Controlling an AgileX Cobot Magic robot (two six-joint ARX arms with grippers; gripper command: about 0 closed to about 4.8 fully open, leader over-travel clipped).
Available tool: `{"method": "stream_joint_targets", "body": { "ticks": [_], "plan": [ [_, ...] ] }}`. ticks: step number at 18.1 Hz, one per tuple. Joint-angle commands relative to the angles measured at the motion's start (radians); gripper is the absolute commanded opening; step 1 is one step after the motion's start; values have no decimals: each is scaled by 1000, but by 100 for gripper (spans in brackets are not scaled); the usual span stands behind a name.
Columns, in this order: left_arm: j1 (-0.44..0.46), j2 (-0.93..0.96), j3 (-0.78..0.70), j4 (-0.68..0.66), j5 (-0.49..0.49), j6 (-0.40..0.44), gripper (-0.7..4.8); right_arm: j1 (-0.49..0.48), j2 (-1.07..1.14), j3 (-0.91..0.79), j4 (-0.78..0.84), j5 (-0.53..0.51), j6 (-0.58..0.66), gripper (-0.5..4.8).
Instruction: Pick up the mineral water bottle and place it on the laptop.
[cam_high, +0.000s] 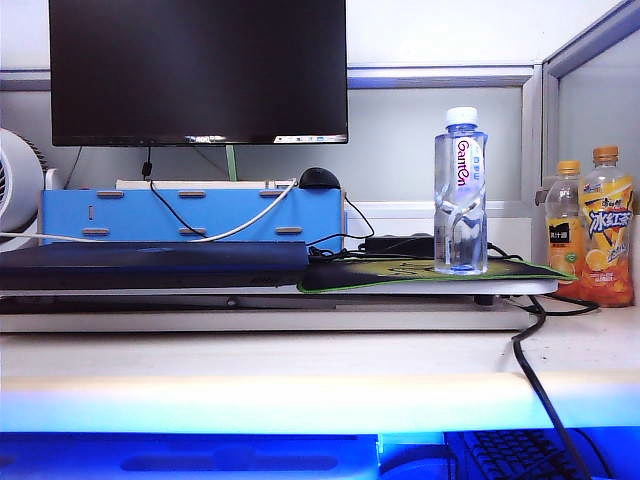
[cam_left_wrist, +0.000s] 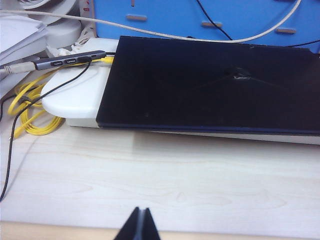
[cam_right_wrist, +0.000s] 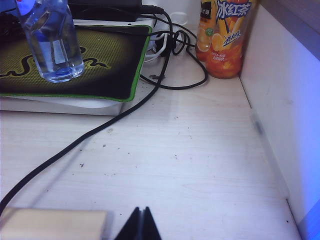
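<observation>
The mineral water bottle (cam_high: 460, 195) stands upright on the green-edged mouse pad (cam_high: 400, 272), clear with a white cap and red lettering; its lower half (cam_right_wrist: 52, 42) shows in the right wrist view. The laptop (cam_high: 150, 265) lies closed and flat at the left, a dark slab (cam_left_wrist: 210, 85) in the left wrist view. My left gripper (cam_left_wrist: 140, 210) is shut and empty over the bare desk in front of the laptop. Well short of the bottle, my right gripper (cam_right_wrist: 140, 210) hangs shut and empty above the desk. Neither arm shows in the exterior view.
Two orange drink bottles (cam_high: 595, 235) stand at the right by the partition wall (cam_right_wrist: 285, 100). Black cables (cam_right_wrist: 165, 75) trail across the desk. A monitor (cam_high: 198, 70) and blue box (cam_high: 190, 215) sit behind. Yellow cable (cam_left_wrist: 27, 107) and a USB hub (cam_left_wrist: 70, 61) lie left of the laptop.
</observation>
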Motion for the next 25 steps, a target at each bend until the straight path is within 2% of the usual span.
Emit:
{"method": "stream_joint_targets", "body": {
  "ticks": [1, 12, 15, 18, 21, 25],
  "plan": [
    [0, -2, 0, 1, 3, 2, -2, -1, 1, -2, -6, -1, 4, 0],
    [0, -2, 0, 1, 3, 2, -2, -1, 0, -2, -4, -1, 4, 0],
    [0, -2, 0, 1, 3, 1, -2, 0, 0, -2, 51, -11, 20, 0],
    [0, -2, 0, 1, 3, 2, -2, 0, 2, 10, 184, -128, 225, -1],
    [0, -2, 0, 1, 3, 2, -2, 2, 23, 98, 188, -253, 248, -1],
    [0, -2, 0, 1, 3, 2, -2, 2, 266, 274, 193, -300, 247, 0]
  ]
}}
